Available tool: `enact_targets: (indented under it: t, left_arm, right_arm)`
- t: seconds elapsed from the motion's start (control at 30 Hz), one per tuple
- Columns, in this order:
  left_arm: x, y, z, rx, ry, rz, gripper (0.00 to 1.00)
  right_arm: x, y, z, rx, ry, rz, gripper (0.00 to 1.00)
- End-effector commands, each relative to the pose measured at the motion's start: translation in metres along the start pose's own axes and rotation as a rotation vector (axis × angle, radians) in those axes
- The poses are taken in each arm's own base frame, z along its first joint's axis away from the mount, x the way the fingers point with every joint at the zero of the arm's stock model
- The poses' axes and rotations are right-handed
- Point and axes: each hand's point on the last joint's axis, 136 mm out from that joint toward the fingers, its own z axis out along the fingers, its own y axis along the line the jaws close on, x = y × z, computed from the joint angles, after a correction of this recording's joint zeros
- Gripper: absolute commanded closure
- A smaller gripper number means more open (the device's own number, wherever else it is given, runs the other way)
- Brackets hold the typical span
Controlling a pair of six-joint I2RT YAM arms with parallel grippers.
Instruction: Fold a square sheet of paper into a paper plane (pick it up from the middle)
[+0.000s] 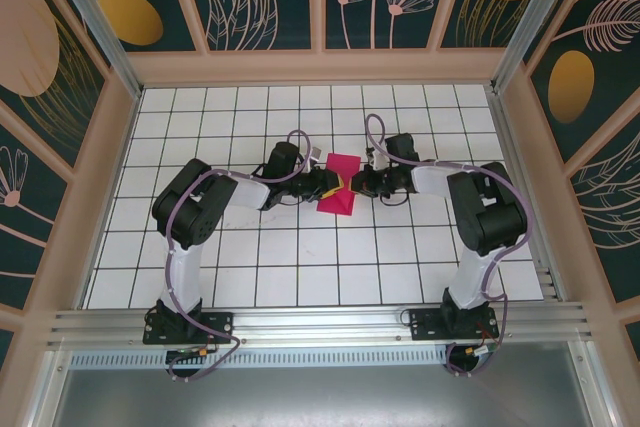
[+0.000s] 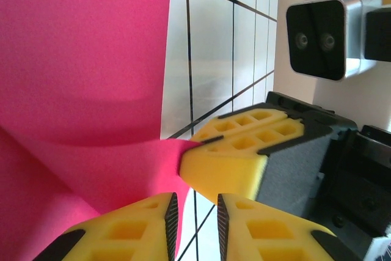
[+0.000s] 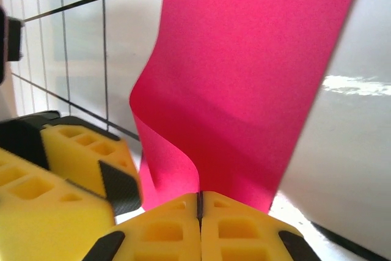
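Note:
The square sheet of paper (image 1: 342, 167) is magenta-pink and lies bent in the middle of the white grid table, between the two grippers. My right gripper (image 3: 200, 195) is shut on the paper (image 3: 244, 90), which curls up out of the seam between its yellow pads. In the top view the right gripper (image 1: 352, 187) meets the sheet from the right. My left gripper (image 2: 197, 203) is narrowly open; the grid floor shows through its gap, and the paper (image 2: 85, 59) lies just left of its left finger. From the top view the left gripper (image 1: 328, 189) sits at the sheet's left edge.
The white grid table (image 1: 300, 267) is boxed in by patterned walls (image 1: 60, 97) at the left, back and right. The right arm's wrist camera (image 2: 324, 38) hangs close ahead of my left gripper. Both arm bases stand at the near rail (image 1: 320, 322).

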Motion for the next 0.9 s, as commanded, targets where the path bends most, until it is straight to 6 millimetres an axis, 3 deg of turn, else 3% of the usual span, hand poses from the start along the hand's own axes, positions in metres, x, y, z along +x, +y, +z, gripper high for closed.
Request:
enact_targets:
  t: [0.0, 0.87]
  left_arm:
    - [-0.003, -0.018, -0.001, 0.056, 0.004, 0.047, 0.72]
    - [-0.004, -0.01, 0.011, 0.059, 0.037, 0.043, 0.73]
  right_arm:
    - [-0.002, -0.012, 0.004, 0.056, 0.004, -0.006, 0.94]
    - [-0.014, -0.021, 0.01, 0.101, -0.014, -0.046, 0.93]
